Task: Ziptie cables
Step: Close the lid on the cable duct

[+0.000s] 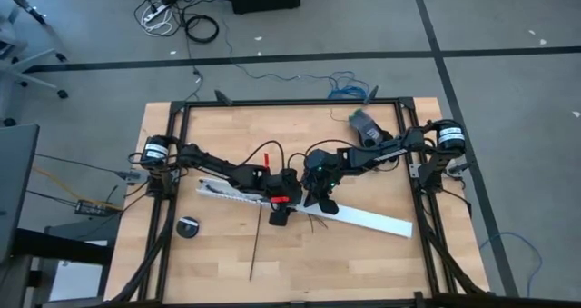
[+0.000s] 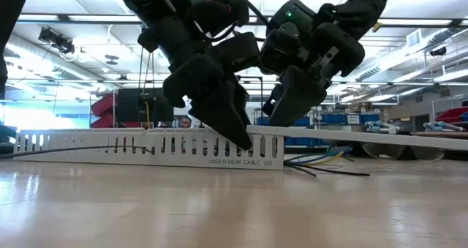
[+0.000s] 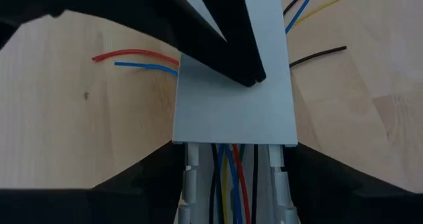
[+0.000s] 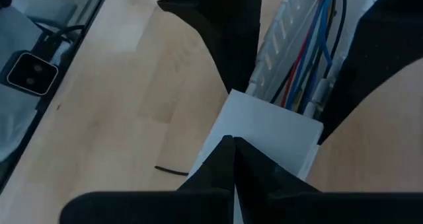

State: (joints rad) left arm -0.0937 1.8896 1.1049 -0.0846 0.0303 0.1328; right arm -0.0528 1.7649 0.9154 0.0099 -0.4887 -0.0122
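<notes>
Layout: channel across mid-table, both grippers over its middle.

The slotted channel (image 1: 300, 203) lies diagonally across the table (image 1: 363, 263), with the cables (image 3: 228, 184) in it. The left gripper (image 1: 280, 213) and right gripper (image 1: 324, 202) stand side by side above its cover. The ziptie (image 1: 256, 246) runs from the channel's front edge toward the table's front.

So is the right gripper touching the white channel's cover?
Touching: in the right wrist view the shut right gripper presses its tips onto the white cover; no gap shows.
</notes>
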